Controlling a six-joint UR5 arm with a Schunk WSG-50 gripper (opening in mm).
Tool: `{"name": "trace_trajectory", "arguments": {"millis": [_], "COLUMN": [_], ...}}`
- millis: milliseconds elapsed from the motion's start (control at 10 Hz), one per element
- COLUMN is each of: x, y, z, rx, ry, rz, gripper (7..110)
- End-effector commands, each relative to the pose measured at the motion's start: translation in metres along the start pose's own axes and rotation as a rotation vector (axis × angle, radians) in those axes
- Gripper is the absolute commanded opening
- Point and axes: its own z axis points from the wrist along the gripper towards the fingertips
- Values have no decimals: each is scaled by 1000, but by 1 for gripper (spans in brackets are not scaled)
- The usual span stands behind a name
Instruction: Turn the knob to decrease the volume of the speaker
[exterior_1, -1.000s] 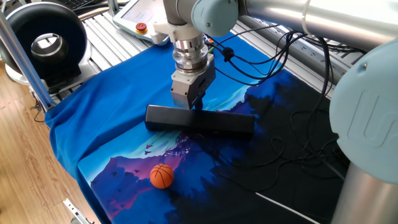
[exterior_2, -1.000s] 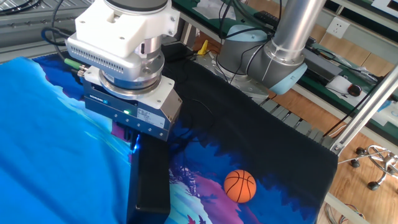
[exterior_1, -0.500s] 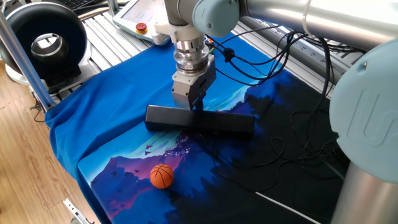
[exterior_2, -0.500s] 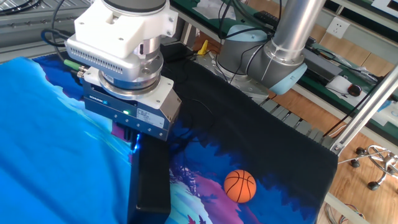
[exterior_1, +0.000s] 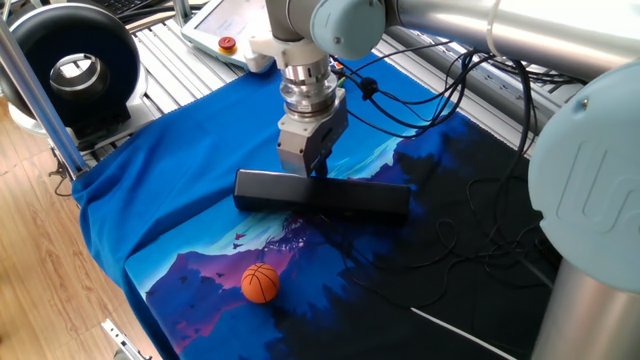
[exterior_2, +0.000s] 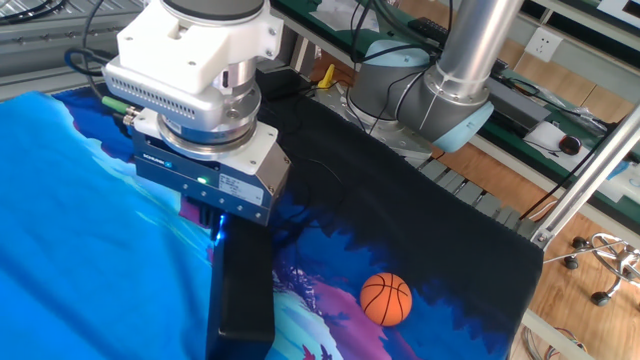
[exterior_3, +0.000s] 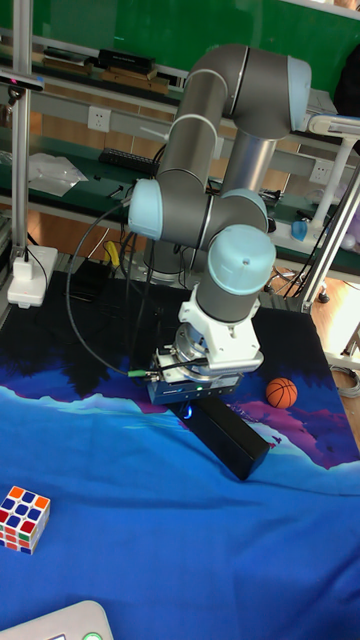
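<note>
The speaker (exterior_1: 345, 197) is a long matte-black bar lying across the blue cloth, also seen end-on (exterior_2: 245, 290) and from the tall view (exterior_3: 232, 438). My gripper (exterior_1: 318, 172) points straight down onto its top near the back edge, left of the middle. From the other side its body (exterior_2: 210, 180) covers the fingertips and the contact spot. A blue light glows under it (exterior_3: 186, 410). The knob is hidden beneath the gripper. The frames do not show how wide the jaws stand.
A small orange ball (exterior_1: 260, 283) lies on the cloth in front of the speaker. A black ring-shaped device (exterior_1: 75, 70) stands at the far left off the cloth. Cables (exterior_1: 470, 190) trail over the dark part. A Rubik's cube (exterior_3: 22, 518) sits near one cloth corner.
The wrist has shifted very slightly above the speaker. The speaker and ball have stayed where they were.
</note>
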Motion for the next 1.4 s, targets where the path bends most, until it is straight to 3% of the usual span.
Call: {"name": "trace_trajectory", "arguments": {"millis": [0,1300], "x": [0,15], "y": [1,-2], "z": [-1,3], "rx": [-12,-11], "ry": [-1,57], "rz": [4,-10], "gripper": [7,7]}}
